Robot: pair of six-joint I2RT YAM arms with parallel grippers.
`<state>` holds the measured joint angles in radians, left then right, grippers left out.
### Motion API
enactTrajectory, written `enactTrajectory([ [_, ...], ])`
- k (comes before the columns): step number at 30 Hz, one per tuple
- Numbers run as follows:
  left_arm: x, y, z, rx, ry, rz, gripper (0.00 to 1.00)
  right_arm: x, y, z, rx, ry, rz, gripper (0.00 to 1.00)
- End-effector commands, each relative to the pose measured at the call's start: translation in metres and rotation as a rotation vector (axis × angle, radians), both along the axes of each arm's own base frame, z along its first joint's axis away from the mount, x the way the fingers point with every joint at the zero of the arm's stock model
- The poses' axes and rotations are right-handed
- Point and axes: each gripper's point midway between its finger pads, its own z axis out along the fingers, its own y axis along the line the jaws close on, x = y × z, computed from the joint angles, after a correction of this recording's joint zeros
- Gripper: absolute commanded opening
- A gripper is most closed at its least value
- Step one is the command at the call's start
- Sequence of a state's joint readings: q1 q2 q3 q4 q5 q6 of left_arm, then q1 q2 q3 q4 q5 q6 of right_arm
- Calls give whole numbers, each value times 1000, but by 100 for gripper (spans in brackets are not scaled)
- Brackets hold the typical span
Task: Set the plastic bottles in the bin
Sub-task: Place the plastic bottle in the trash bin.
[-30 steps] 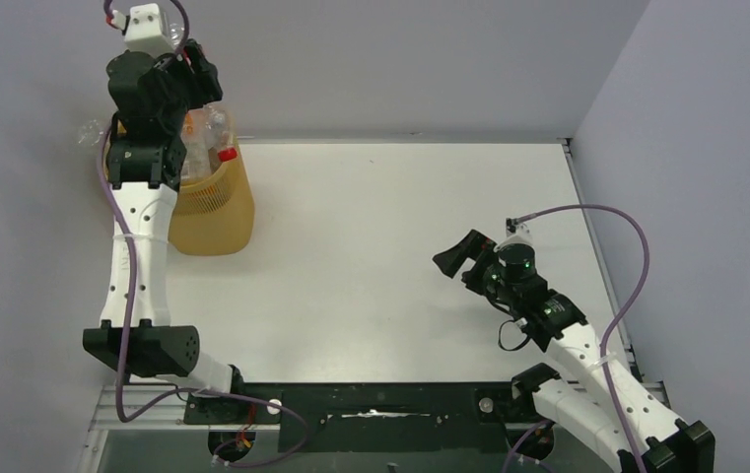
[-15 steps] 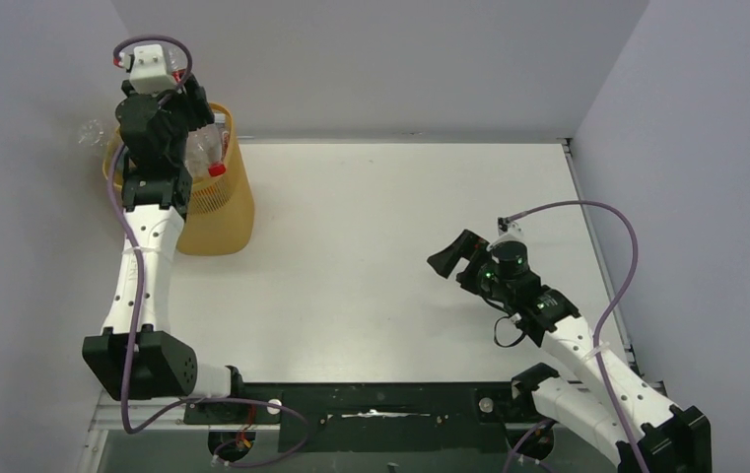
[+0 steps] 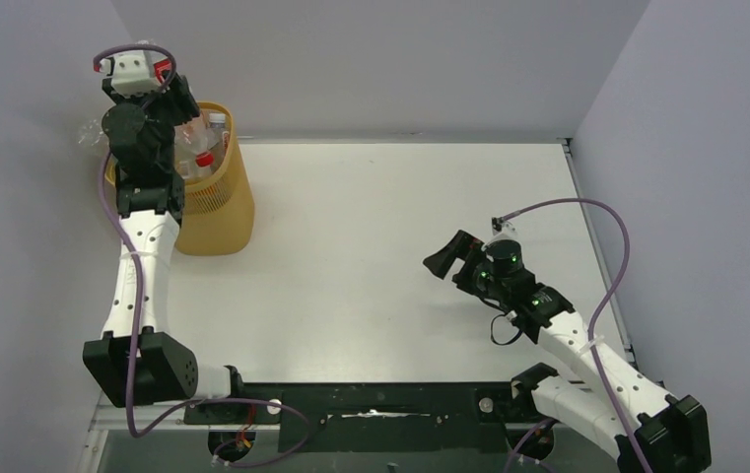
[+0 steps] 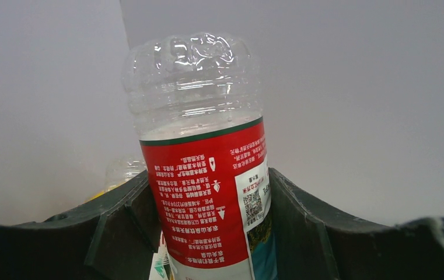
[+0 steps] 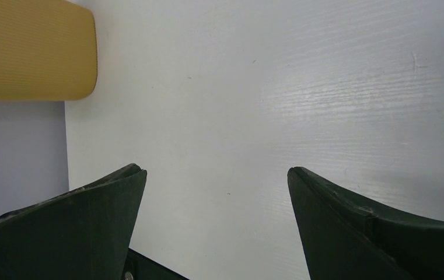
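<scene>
My left gripper [image 3: 179, 110] is shut on a clear plastic bottle [image 3: 194, 140] with a red label and red cap, over the opening of the yellow-orange bin [image 3: 219, 212] at the table's far left corner. In the left wrist view the bottle [image 4: 203, 146] sits between the two fingers of the gripper [image 4: 207, 175], with its ribbed base pointing away towards the grey wall. More clear bottles [image 3: 215, 123] lie inside the bin, and one [image 3: 86, 133] pokes out past its left rim. My right gripper [image 3: 443, 262] stands open and holds nothing, low over the white table; in the right wrist view this gripper [image 5: 216, 172] shows only bare tabletop between its fingers.
Grey walls close the table at the back, left and right. The bin's side [image 5: 32, 49] shows at the top left of the right wrist view. A blurred clear bottle [image 4: 123, 169] lies behind the left finger. The white tabletop [image 3: 390, 207] spreads between the two arms.
My left arm has shifted slightly left over the bin, carrying the bottle with it. The right arm has crept slightly left, jaws unchanged.
</scene>
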<state>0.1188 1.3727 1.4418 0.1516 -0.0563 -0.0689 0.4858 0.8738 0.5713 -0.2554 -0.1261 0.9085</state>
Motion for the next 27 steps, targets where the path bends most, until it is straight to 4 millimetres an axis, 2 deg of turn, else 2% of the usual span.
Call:
enactTrajectory([
  [1,-9,-1,26,42,-118,-12,50,8,10,17,36,-69,25,98],
  [15,-6,-2,-5,42,-102,-55,51,12,19,13,-7,-38,99,98],
  [27,-22,-16,-28,-13,-118,-130,51,12,18,24,3,-76,87,98],
])
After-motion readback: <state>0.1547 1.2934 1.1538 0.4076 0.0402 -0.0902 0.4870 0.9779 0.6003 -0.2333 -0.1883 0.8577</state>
